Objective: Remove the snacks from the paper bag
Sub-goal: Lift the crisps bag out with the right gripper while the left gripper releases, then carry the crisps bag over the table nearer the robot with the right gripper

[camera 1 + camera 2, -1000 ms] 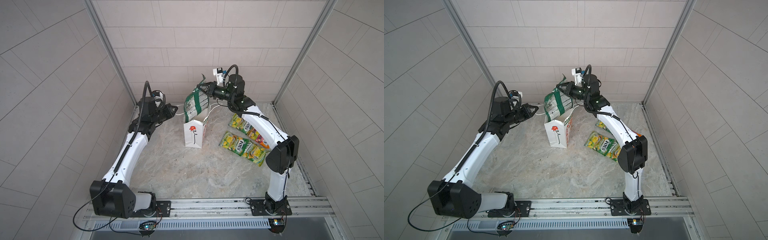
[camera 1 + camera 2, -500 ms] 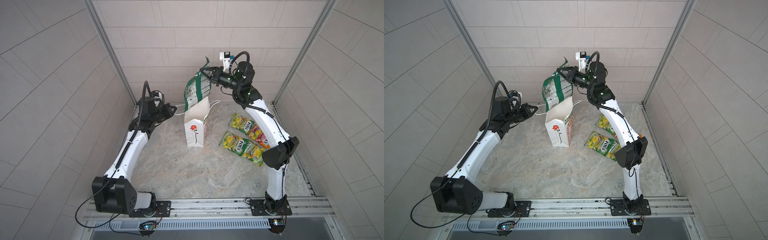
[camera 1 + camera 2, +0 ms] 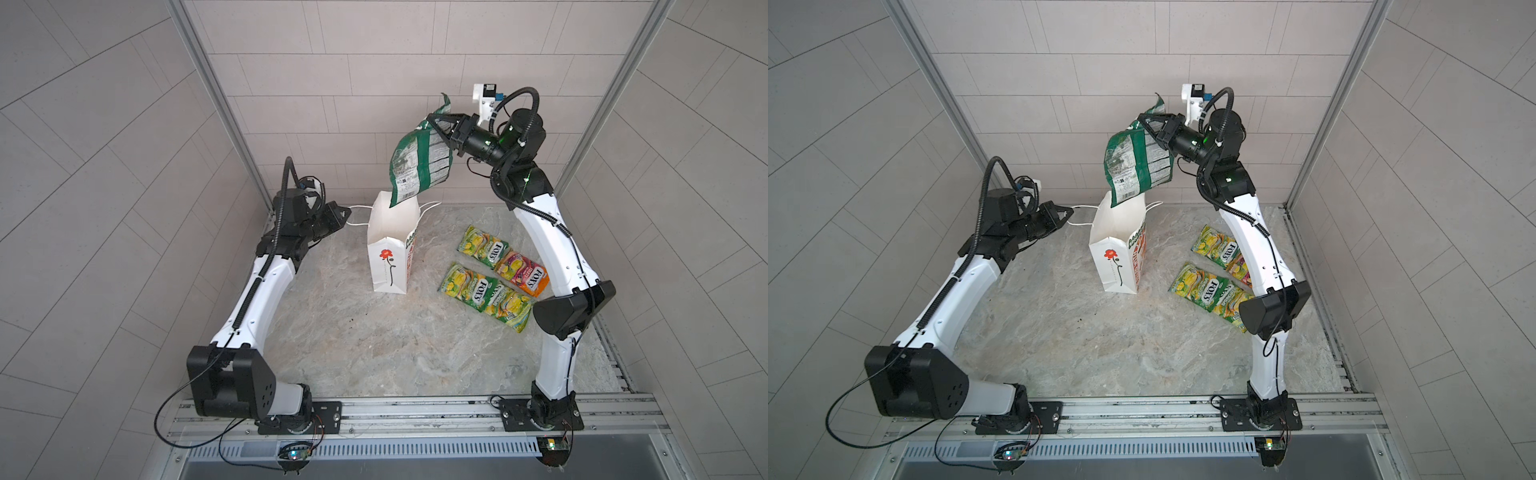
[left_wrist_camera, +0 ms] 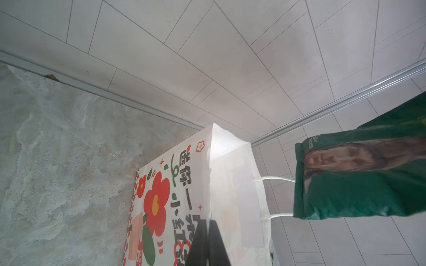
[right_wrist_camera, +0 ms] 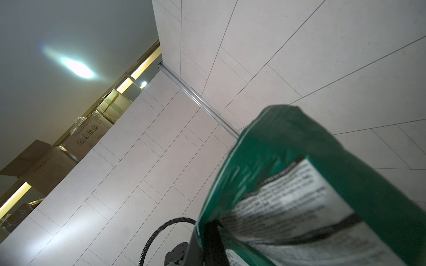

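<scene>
Crisp bag (image 3: 419, 166) clamped by right gripper (image 3: 433, 122) above paper bag (image 3: 388, 249), cord handle (image 3: 358, 225) pinched at nine o'clock by left gripper (image 3: 346, 212), small packets (image 3: 469, 286) laid at three o'clock.

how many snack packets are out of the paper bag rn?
5. Crisp bag in the right gripper above the paper bag; on the table to its right, far green-yellow packet, pink-orange packet, two near green-yellow packets overlapping. More may hide inside the bag.
</scene>
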`<control>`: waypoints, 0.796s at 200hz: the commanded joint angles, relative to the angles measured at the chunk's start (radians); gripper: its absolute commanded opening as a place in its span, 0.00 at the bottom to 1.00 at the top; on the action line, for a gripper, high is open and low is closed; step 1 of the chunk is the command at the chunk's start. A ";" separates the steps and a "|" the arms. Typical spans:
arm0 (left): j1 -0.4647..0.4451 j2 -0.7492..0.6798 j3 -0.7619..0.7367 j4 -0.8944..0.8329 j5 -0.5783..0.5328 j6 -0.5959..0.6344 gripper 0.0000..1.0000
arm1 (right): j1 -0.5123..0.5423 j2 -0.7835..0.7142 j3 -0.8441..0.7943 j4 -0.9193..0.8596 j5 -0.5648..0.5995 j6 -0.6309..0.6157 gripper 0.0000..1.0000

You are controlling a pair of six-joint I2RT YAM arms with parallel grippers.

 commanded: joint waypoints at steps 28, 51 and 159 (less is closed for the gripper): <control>0.014 0.041 0.073 0.018 0.027 -0.011 0.00 | -0.114 -0.255 -0.254 0.141 0.012 0.015 0.00; 0.014 0.059 0.097 0.007 0.033 -0.011 0.00 | -0.179 -0.346 -0.394 0.168 0.007 0.016 0.00; 0.015 0.030 0.061 0.015 0.039 0.003 0.00 | -0.404 -0.711 -0.915 0.023 0.019 -0.134 0.00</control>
